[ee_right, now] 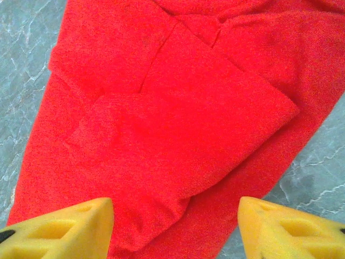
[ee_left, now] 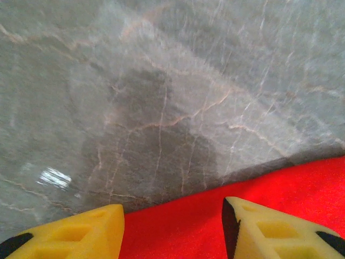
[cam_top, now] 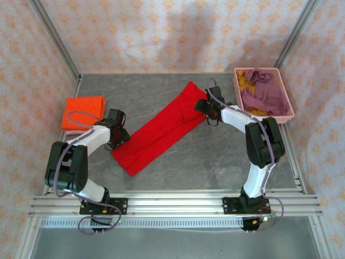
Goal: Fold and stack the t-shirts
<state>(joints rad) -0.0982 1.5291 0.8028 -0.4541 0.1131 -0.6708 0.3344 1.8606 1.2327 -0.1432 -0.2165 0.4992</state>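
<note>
Sitting diagonal on the table [cam_top: 215,162]: red shirt [cam_top: 161,127], folded into a long strip, long axis running near-left to far-right. Left gripper [cam_top: 119,139] is at the near-left end and right gripper [cam_top: 206,112] at the far-right end, so each arm has its own end. Left fingers are apart with nothing clamped; the strip's edge lies just under them. Right fingers are wide apart above the cloth, not gripping. My read: the next fold goes end-to-end along that axis. Orange shirt [cam_top: 82,112] lies folded at left. Purple shirt [cam_top: 264,93] and mustard shirt [cam_top: 245,81] wait in the basket [cam_top: 291,114].

Mustard shirt [cam_top: 244,81] seems mostly buried under the mauve shirt [cam_top: 264,94].
</note>
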